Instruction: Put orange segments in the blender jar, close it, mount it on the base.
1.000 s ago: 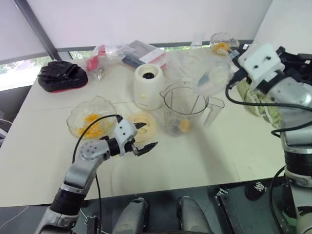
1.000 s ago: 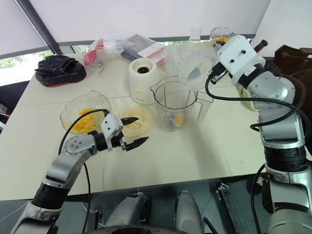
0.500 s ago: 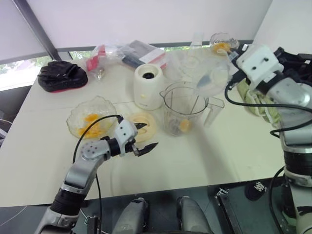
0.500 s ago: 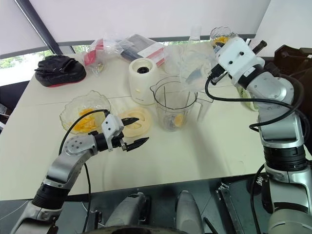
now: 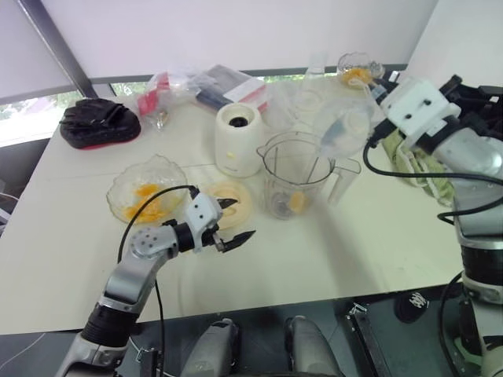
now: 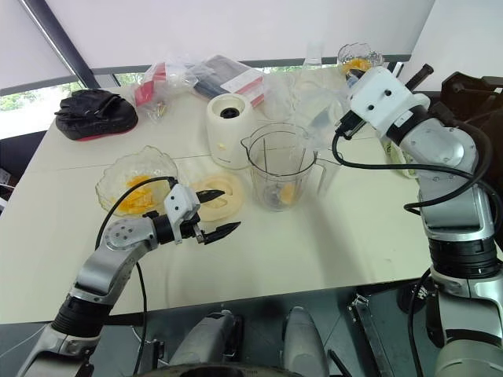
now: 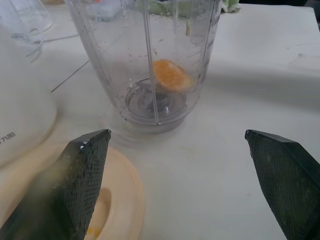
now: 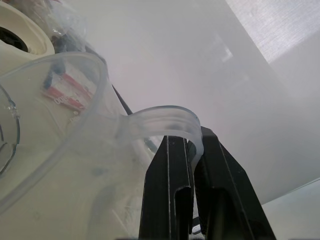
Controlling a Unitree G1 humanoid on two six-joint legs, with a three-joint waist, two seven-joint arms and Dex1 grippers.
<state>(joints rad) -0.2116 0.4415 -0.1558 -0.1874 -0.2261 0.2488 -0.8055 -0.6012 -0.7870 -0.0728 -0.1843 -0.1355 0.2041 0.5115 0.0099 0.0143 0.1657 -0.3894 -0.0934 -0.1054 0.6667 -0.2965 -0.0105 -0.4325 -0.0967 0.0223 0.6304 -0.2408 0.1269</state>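
At worktop centre: blender jar point(image 5: 296, 174), upright, lidless for loading; held one orange segment point(image 7: 171, 76). Left claw point(image 5: 242, 218), at jar's 8 o'clock, gaped wide, empty. Right claw point(image 8: 192, 142), at 2 o'clock, pinched clear jug point(image 5: 342, 126) by handle, aloft, presumably clearing jar's mouth.

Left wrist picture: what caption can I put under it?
Open left gripper faces the blender jar holding one orange segment, near a cream lid.

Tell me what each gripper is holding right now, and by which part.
The right gripper is shut on a clear plastic container, pinching its curved handle loop. The left gripper is open and holds nothing.
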